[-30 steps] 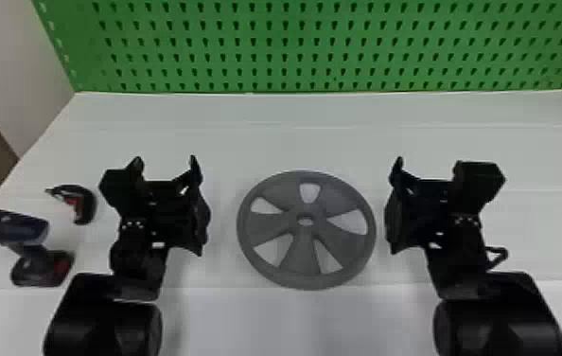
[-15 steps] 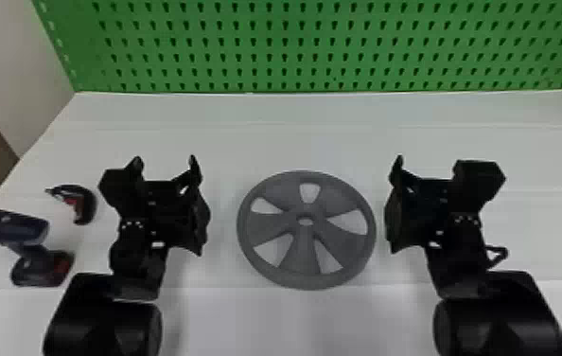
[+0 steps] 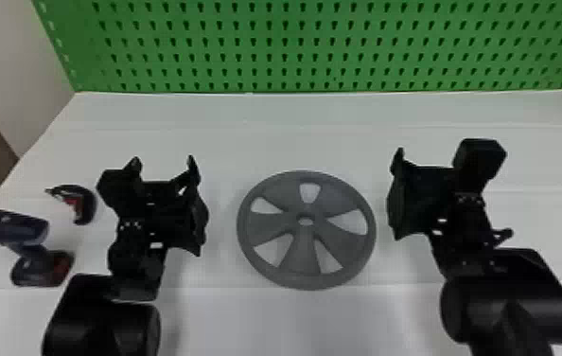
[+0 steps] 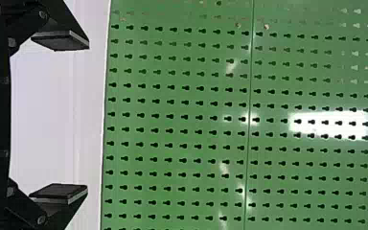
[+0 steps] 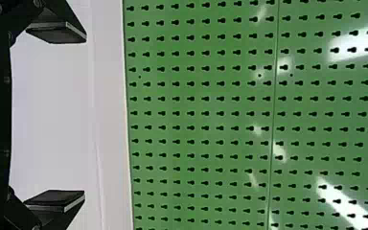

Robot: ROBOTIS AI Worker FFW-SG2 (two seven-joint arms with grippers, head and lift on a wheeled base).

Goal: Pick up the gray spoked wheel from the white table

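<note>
The gray spoked wheel (image 3: 266, 227) lies flat on the white table (image 3: 294, 142) between my two grippers in the head view. Left of it is my left gripper (image 3: 163, 163), and a gap separates the two. On the wheel's right side, also apart from it, is my right gripper (image 3: 436, 156). In the left wrist view, my left gripper (image 4: 87, 117) has its fingers wide apart with nothing between them. My right gripper (image 5: 85, 116) in the right wrist view is likewise open and holds nothing.
A cordless drill (image 3: 15, 227) and a smaller dark and red tool (image 3: 83, 203) lie on the table beyond the left arm. Along the table's back edge rises a green pegboard (image 3: 294, 47).
My right arm and gripper have shifted a little toward the top of the head view. The left gripper is almost where it was, and the wheel has not moved.
</note>
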